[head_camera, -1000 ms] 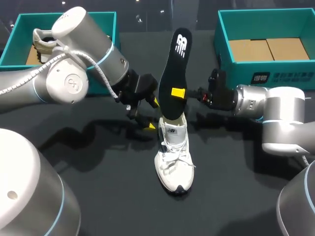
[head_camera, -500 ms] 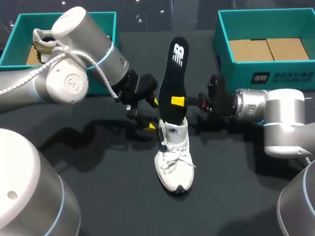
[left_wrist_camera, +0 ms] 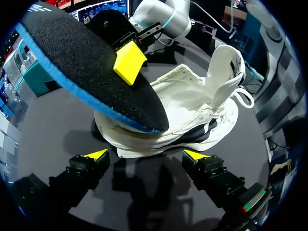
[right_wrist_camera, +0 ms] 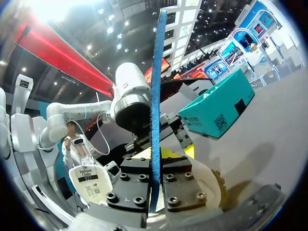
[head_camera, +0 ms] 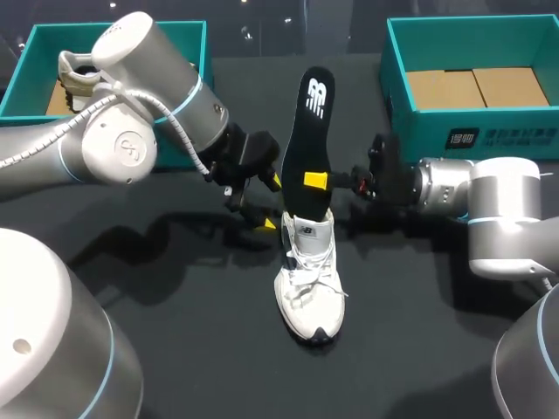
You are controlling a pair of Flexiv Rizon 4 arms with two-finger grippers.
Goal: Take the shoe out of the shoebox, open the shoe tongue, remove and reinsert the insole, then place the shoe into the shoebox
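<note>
My right pincer [head_camera: 316, 181] is closed on the black insole [head_camera: 312, 131], one yellow tip flat on its face and the other behind it, gripping just above the white sneaker [head_camera: 310, 279]. I hold the insole nearly upright over the sneaker's collar, lower end at the opening. I judge that this steep angle lets it slide down onto the footbed instead of buckling.

The sneaker stands on the dark table [head_camera: 175, 332], outside both boxes. The teal shoebox [head_camera: 397, 83] with the bare cardboard floor lies well off to its right, and another teal box [head_camera: 31, 44] holding a second shoe lies well off to its left. Its tongue [left_wrist_camera: 226, 62] is pulled up, which keeps the mouth wide.

My left pincer [head_camera: 270, 203] hangs wide open just beside the sneaker's heel, gripping nothing — placed, I think, to brace the shoe as the insole goes in.
</note>
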